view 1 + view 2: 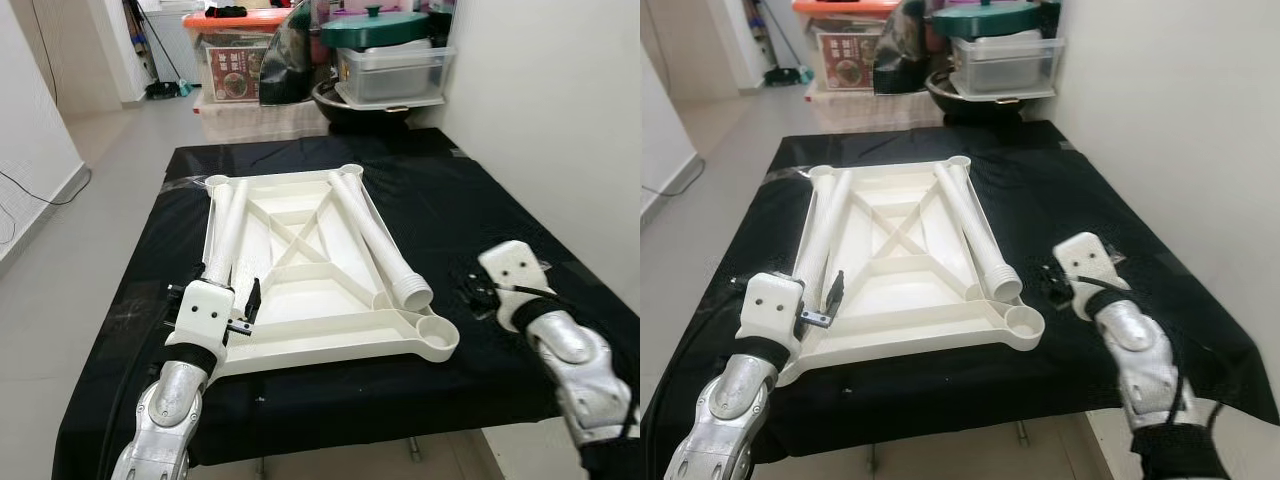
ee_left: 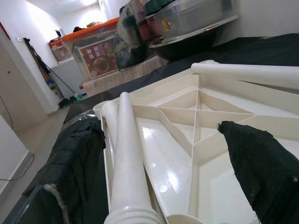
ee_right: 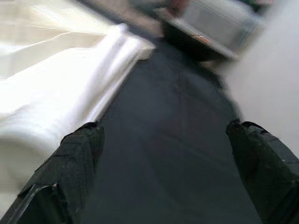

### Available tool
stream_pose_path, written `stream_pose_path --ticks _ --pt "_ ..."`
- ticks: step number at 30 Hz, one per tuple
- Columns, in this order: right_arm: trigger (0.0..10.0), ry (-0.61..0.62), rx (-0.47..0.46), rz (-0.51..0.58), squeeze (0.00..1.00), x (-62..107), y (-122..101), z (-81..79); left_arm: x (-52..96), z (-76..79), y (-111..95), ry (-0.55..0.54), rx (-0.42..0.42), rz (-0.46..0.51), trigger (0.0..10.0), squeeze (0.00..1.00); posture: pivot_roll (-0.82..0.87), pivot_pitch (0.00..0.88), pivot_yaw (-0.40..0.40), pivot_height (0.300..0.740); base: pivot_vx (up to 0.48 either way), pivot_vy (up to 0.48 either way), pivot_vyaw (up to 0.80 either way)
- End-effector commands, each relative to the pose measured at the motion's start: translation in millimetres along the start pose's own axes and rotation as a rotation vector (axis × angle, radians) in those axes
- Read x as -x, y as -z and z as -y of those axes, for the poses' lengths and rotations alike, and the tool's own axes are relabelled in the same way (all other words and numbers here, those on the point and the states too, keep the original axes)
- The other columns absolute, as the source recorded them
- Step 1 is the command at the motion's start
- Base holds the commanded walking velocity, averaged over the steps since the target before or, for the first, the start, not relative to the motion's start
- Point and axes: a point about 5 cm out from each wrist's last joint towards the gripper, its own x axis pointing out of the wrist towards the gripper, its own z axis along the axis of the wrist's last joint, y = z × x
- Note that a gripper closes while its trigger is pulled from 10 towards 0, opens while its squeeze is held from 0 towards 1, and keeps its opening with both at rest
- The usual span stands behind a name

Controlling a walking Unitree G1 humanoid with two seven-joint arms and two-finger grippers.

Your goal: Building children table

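With its fingers spread around the near end of a white leg (image 1: 226, 232), the left gripper (image 1: 226, 312) should grip that ridged collar; hollow plastic, light, stiff, slippery. Right gripper (image 3: 163, 172) gapes beside the upturned tabletop (image 1: 300, 300).

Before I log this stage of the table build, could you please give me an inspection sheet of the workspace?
Surface: black cloth covering the work table.
Job's things: white tabletop lying underside up; left leg and right leg lying loose across it.
Clutter: nothing seen on the cloth.
Grippers: left pincer open around the left leg's near end; right pincer open above bare cloth, right of the tabletop.
Cables: a black cable on the floor by the left wall.
Surroundings: storage boxes, green lid, white walls.
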Motion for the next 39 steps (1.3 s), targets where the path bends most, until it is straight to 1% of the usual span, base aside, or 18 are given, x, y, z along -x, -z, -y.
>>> stream_pose_path --ticks 1,3,8,14,16,19,21,29,32,33,34,39 --pt "10.0 -0.061 -0.004 0.024 0.0 0.0 -2.9 -8.2 -0.3 0.7 4.0 0.008 0.005 -0.017 10.0 0.0 -0.03 0.0 0.006 0.74 0.0 0.0 0.0" --pt "10.0 -0.1 0.015 0.03 0.0 -0.2 -3.7 -12.5 -0.7 1.1 3.9 0.009 0.006 -0.017 10.0 0.0 -0.03 0.0 0.005 0.74 0.0 0.0 0.0" --pt "10.0 -0.097 0.042 0.024 0.0 -4.6 -3.6 -9.9 -0.8 1.0 4.0 0.009 0.006 -0.016 10.0 0.0 -0.02 0.0 0.003 0.74 0.0 0.0 0.0" --pt "10.0 -0.125 0.039 0.026 0.0 -5.1 -4.9 -12.5 -0.8 0.8 4.0 0.009 0.005 -0.016 10.0 0.0 -0.02 0.0 0.001 0.74 0.0 0.0 0.0" --pt "10.0 -0.151 0.036 0.03 0.0 -8.9 -5.2 -23.0 -0.7 1.5 3.5 0.01 0.006 -0.015 10.0 0.0 -0.02 0.0 -0.003 0.74 0.0 0.0 0.0" --pt "10.0 -0.163 0.035 0.03 0.0 -9.8 -4.8 -26.6 -0.5 1.8 3.3 0.01 0.006 -0.015 10.0 0.0 -0.01 0.0 -0.006 0.74 0.0 0.0 0.0" --pt "10.0 -0.18 0.031 0.027 0.0 -10.7 -3.3 -32.5 -0.1 0.9 3.6 0.007 0.005 -0.017 10.0 0.0 -0.01 0.0 -0.007 0.74 0.0 0.0 0.0" --pt "10.0 -0.192 0.025 0.03 0.0 -12.8 -3.0 -39.1 -0.4 1.3 3.4 0.008 0.005 -0.015 10.0 0.0 -0.01 0.0 -0.007 0.74 0.0 0.0 0.0" --pt "10.0 -0.196 0.028 0.03 0.0 -16.7 -2.5 -46.1 -1.0 1.3 3.3 0.008 0.004 -0.014 10.0 0.0 -0.01 0.0 -0.009 0.74 0.0 0.0 0.0" --pt "10.0 -0.196 0.028 0.03 0.0 -16.7 -2.5 -46.1 -1.0 1.3 3.3 0.008 0.004 -0.014 10.0 0.0 -0.01 0.0 -0.009 0.74 0.0 0.0 0.0" --pt "10.0 -0.203 0.039 0.025 0.0 -18.7 -1.4 -51.3 -1.1 1.0 3.1 0.007 0.002 -0.014 10.0 0.0 0.0 0.0 -0.011 0.74 0.0 0.0 0.0" --pt "10.0 -0.21 0.059 0.013 0.0 -19.3 1.2 -54.6 -0.9 0.6 3.1 0.005 0.001 -0.014 10.0 0.0 0.0 0.0 -0.012 0.74 0.0 0.0 0.0"
